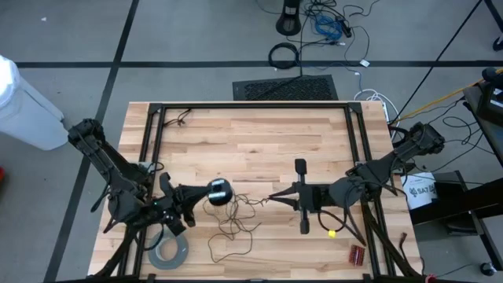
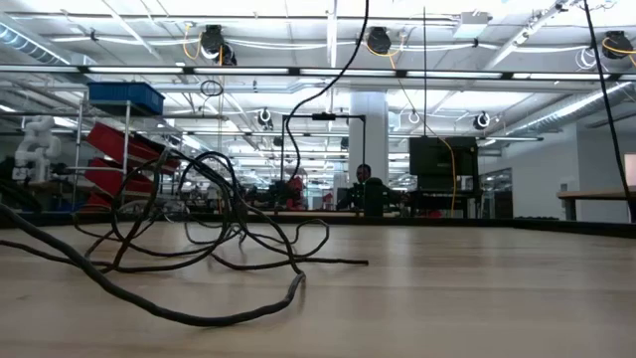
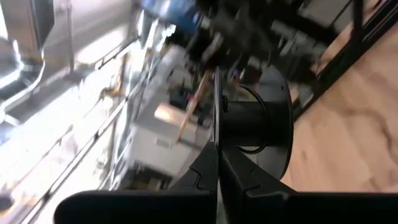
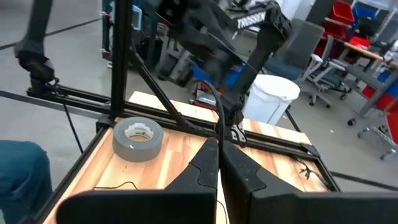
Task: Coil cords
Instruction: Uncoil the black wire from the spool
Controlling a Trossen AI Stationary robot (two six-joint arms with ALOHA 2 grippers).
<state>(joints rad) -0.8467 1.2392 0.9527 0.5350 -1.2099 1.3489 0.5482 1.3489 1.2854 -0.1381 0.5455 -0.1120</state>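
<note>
- Left gripper (image 1: pixel 196 196): jaws clenched on the black disc (image 1: pixel 218 191), held up as a spool.
- Right gripper (image 1: pixel 277 198): jaws clenched on the thin wire (image 1: pixel 236 220), likely tensioning; loose loops sprawl between both jaws.

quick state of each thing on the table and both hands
thin wire: uncoiled, in loose tangled loops on the table
black disc: off the wood, pinched on its rim by the left hand
left hand: shut on the black disc
right hand: shut on the thin wire
grey tape roll: lying flat, untouched
</note>
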